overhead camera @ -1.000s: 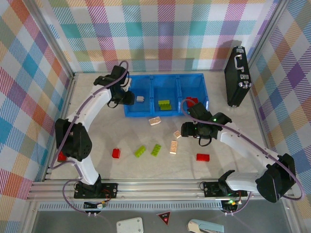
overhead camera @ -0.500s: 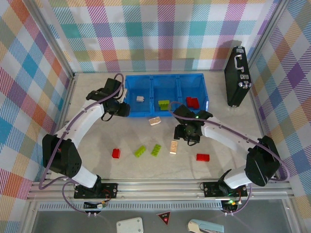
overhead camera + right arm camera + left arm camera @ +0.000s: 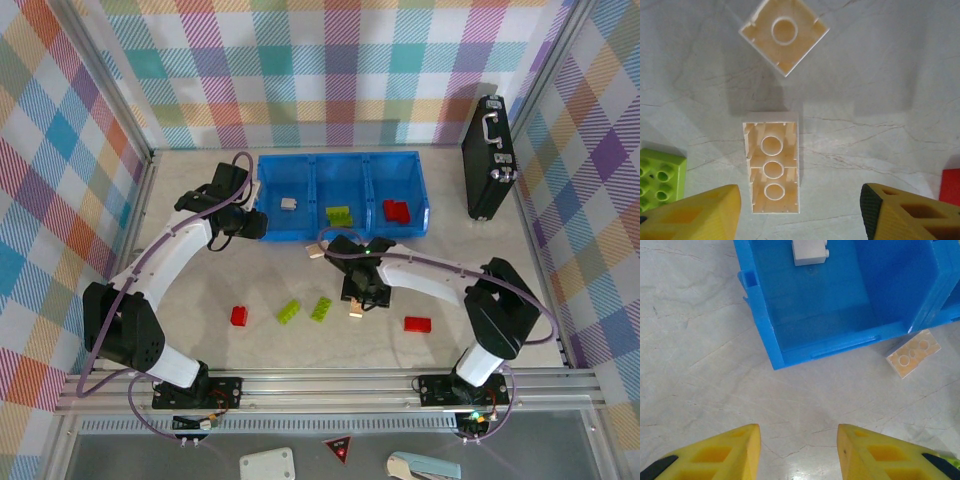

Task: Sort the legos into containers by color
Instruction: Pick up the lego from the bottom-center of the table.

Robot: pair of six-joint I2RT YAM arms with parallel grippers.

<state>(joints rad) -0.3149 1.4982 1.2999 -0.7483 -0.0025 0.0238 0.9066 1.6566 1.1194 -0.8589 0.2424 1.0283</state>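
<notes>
While R fingers [image 3: 695,212] spread wide | tan brick [image 3: 771,165] lies between, untouched | L fingers [image 3: 715,455] wide, empty

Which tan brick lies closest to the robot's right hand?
The long tan brick, hollow side up, directly under the right hand; the square tan brick lies farther off.

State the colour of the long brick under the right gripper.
The long brick is beige; see right wrist view.
</notes>
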